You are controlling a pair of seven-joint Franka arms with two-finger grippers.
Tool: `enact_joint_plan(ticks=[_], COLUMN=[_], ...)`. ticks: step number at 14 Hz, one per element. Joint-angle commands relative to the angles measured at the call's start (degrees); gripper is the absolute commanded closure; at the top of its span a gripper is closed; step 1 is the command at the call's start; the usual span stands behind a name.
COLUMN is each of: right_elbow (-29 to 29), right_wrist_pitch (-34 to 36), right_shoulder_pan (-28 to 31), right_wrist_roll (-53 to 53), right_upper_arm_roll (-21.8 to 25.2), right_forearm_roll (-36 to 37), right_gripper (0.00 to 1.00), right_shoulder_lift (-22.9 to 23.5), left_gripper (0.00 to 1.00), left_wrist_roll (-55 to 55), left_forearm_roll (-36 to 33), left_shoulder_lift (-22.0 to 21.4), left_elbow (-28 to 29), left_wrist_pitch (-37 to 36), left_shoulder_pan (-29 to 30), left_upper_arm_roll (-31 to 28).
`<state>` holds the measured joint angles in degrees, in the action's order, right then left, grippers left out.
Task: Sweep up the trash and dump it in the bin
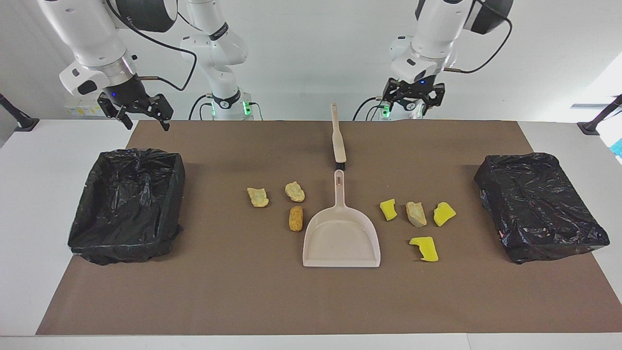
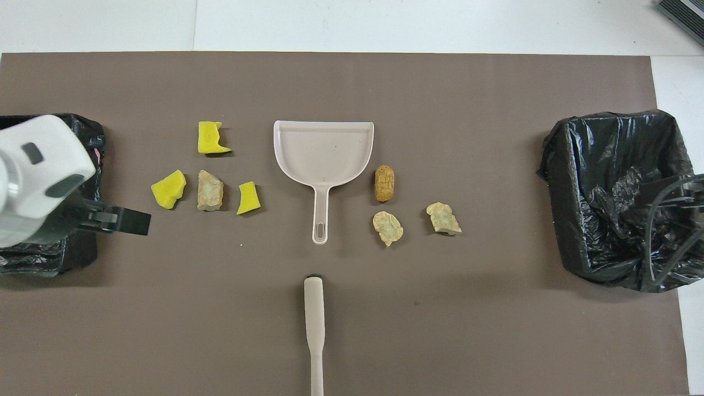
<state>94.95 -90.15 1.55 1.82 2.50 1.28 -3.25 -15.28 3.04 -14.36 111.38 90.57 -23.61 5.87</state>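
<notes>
Brown mat covers white table. Centre of facing frame: beige plastic dustpan lies mouth toward camera, seven yellow sponge and tan bread-like scraps flanking it, unswept. Black-lined bins wait at both edges. Beige-handled brush untouched above. Top: left gripper and right gripper hang spread, empty.

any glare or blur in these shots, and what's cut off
Facing view: even light, soft shadows, sheen on the bin liners. Overhead view: left arm looms large and soft over a bin; brush runs off the bottom edge.
</notes>
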Motion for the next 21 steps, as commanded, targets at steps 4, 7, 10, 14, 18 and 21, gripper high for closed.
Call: enact_joint_plan(ticks=[4,7,10,14,18,21], right_elbow=[2.08,2.16,2.16,2.25,2.25,2.43], right_wrist_pitch=[-1.44,-1.61,-2.40,-2.23,-2.14,-1.79], right_shoulder_pan=[0.12,0.12,0.03,0.03,0.03,0.03], right_wrist_roll=[0.29,0.11,0.11,0.11,0.11,0.20], right_upper_arm_roll=[-0.13,-0.13,-0.21,-0.83,-1.09,-1.44], right_forearm_roll=[0.04,0.04,-0.31,-0.40,-0.40,-0.49], right_gripper=[0.00,0.00,0.00,0.00,0.00,0.00], right_shoulder_lift=[-1.14,-1.14,-1.14,-1.14,-1.14,-1.23], left_gripper=[0.00,0.00,0.00,0.00,0.00,0.31], left_wrist_roll=[-10.10,-19.68,-22.34,-27.87,-28.75,-28.32], left_forearm_roll=[2.84,2.85,2.93,4.08,4.34,4.34], left_shoulder_lift=[-4.80,-3.40,-1.11,0.56,2.49,2.76], left_elbow=[15.69,23.94,29.67,34.16,34.16,33.99], left_wrist_pitch=[12.68,23.13,29.04,35.55,37.31,37.23], left_shoulder_pan=[-12.23,-18.65,-23.06,-29.47,-32.11,-31.68], left_upper_arm_roll=[-1.30,-1.30,-1.21,-1.21,-1.21,-1.38])
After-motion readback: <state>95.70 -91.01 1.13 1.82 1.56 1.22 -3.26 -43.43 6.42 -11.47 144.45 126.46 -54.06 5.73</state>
